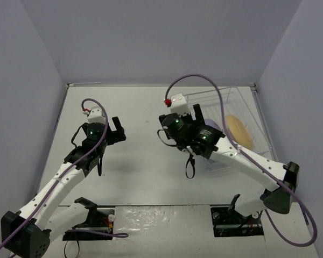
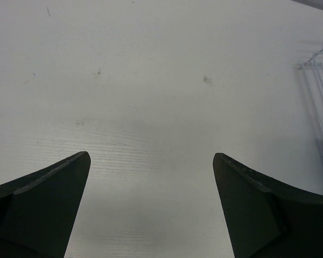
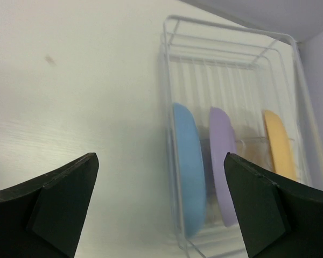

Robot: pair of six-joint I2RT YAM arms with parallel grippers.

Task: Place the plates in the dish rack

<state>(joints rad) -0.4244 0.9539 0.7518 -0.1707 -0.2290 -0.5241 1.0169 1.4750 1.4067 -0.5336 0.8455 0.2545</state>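
Left gripper (image 2: 151,161): the jaws are spread wide and hold nothing, above the bare table (image 2: 151,64). It is well apart from the rack, so there is little danger from this side.
Right gripper (image 3: 159,157): the jaws are also wide and empty, near the left wall of the dish rack (image 3: 226,26).
Blue plate (image 3: 189,172): it stands on edge in the rack, just beside that left wall, and is the plate closest to the right gripper.
Lavender plate (image 3: 223,161): on edge, between the other two.
Orange-yellow plate (image 3: 280,145): on edge, toward the right side of the rack.
Task state: all three plates seem to be loaded.
Main risk: if the right arm moves sideways toward the rack, a finger may catch the thin wire and drag the rack, and the plates may tip.
Second risk: the purple cable (image 1: 194,76) of the right arm arcs over the rack and might snag on its rim.
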